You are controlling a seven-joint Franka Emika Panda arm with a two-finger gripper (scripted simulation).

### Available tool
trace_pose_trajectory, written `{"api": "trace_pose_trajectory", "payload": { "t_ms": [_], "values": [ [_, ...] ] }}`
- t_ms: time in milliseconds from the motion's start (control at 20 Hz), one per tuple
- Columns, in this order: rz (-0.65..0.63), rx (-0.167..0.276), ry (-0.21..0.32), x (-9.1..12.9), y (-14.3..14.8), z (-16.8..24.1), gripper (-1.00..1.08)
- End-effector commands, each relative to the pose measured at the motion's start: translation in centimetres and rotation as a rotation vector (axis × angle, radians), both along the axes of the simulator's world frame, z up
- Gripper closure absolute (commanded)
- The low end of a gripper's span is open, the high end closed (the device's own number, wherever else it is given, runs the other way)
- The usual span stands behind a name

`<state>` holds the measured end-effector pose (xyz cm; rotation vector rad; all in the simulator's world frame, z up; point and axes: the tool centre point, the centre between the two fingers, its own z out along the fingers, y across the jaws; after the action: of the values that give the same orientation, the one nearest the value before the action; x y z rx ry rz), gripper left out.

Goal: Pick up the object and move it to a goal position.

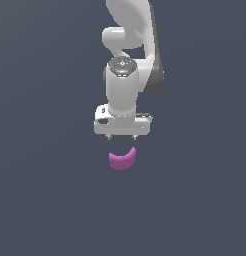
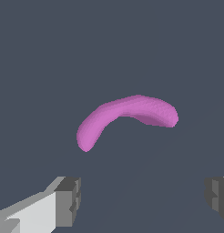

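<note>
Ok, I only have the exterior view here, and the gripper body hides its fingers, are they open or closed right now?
Observer: Open. In the wrist view the fingertips stand wide apart, the gripper empty.
Operator: Is the purple object between them?
Observer: No. The object lies ahead of the fingers, untouched, with clear floor between.
Operator: Would it fit the opening?
Observer: Probably. Its thickness is much less than the gap between the fingers, so that way it should fit easily.
</note>
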<state>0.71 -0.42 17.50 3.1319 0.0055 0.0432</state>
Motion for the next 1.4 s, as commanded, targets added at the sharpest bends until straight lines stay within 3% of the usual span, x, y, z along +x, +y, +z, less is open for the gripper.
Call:
{"api": "trace_pose_trajectory", "payload": {
  "t_ms": [0,350,750,1350],
  "values": [
    [0.0,0.0,0.0,0.0,0.0,0.0,-0.6],
    [0.027,0.014,-0.012,0.3,1.6,0.5,-0.6],
    [0.059,0.01,-0.01,0.4,1.4,0.3,-0.6],
    [0.265,-0.002,-0.001,1.4,0.8,-0.6,-0.6]
  ]
}}
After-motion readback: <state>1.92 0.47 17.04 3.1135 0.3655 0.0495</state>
